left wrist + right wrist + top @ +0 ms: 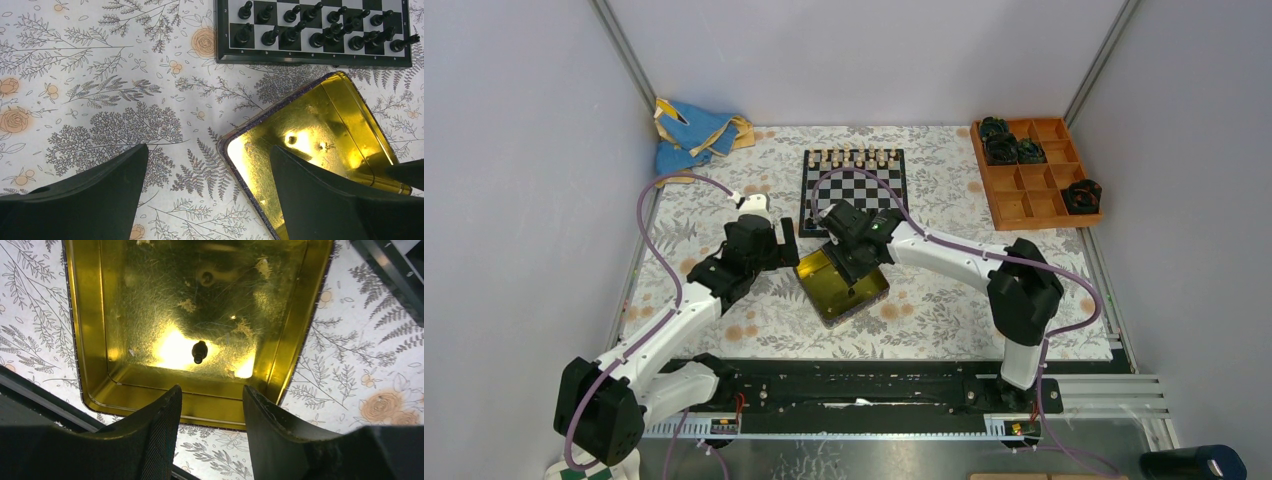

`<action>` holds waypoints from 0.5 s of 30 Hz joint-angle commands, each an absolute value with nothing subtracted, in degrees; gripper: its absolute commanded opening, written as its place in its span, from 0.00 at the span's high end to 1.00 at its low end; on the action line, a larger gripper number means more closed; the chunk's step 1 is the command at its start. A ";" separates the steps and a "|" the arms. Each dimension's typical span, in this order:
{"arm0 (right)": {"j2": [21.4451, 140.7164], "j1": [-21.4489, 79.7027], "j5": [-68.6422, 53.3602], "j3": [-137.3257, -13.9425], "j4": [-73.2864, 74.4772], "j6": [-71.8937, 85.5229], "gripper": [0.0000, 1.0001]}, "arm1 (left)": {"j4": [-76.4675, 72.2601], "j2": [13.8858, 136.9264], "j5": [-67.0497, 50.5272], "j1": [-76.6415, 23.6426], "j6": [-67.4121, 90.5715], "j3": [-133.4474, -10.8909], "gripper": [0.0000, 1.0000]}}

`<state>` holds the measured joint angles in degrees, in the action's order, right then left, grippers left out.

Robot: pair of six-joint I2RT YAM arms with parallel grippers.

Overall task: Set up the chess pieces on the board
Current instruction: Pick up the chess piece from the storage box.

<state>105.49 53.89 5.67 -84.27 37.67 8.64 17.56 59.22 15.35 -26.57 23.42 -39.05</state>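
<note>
The board (854, 196) lies at the table's back middle, with cream chess pieces (854, 157) lined along its far edge. In the left wrist view, black chess pieces (320, 27) fill the board's (310, 61) two near rows, a few of them leaning. One black piece (199, 351) stands upright on the floor of the yellow tin (220, 405). My right gripper (212, 392) hangs open over the tin's near wall with nothing between its fingers. My left gripper (209, 150) is wide open and straddles the tin's (300, 135) left corner.
The yellow tin (842, 285) sits on the floral sheet just in front of the board. An orange compartment tray (1036, 190) holding dark round lumps (1009, 143) stands at the back right. A blue cloth (692, 132) lies bunched at the back left.
</note>
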 commanded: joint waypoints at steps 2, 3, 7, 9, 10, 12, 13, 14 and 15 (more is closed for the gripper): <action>104.17 54.66 3.50 -81.86 33.60 9.75 0.45 | 14.65 58.23 14.62 -26.28 23.81 -38.67 0.01; 104.44 54.62 3.29 -81.63 33.27 9.76 0.45 | 14.60 58.27 14.63 -26.26 23.82 -38.69 0.01; 105.80 54.69 2.72 -80.65 32.14 9.69 0.46 | 14.59 58.25 14.56 -26.28 23.82 -38.67 0.01; 106.49 54.66 2.48 -80.36 31.77 9.62 0.46 | 14.64 58.26 14.53 -26.28 23.82 -38.67 0.01; 106.68 54.71 2.28 -80.19 31.48 9.60 0.46 | 14.60 58.29 14.55 -26.28 23.82 -38.67 0.01; 107.13 54.61 1.88 -79.87 30.82 9.56 0.46 | 14.61 58.31 14.63 -26.24 23.82 -38.67 0.01; 107.40 54.65 1.78 -79.81 30.55 9.58 0.47 | 14.59 58.34 14.67 -26.26 23.76 -38.67 0.01; 107.67 54.67 1.75 -79.86 30.38 9.50 0.47 | 14.63 58.31 14.68 -26.27 23.77 -38.69 0.01; 107.92 54.65 1.69 -79.93 30.28 9.37 0.47 | 14.67 58.34 14.75 -26.28 23.78 -38.69 0.01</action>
<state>107.13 54.17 3.29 -80.07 32.27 9.26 17.52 59.07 15.25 -26.57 23.42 -39.05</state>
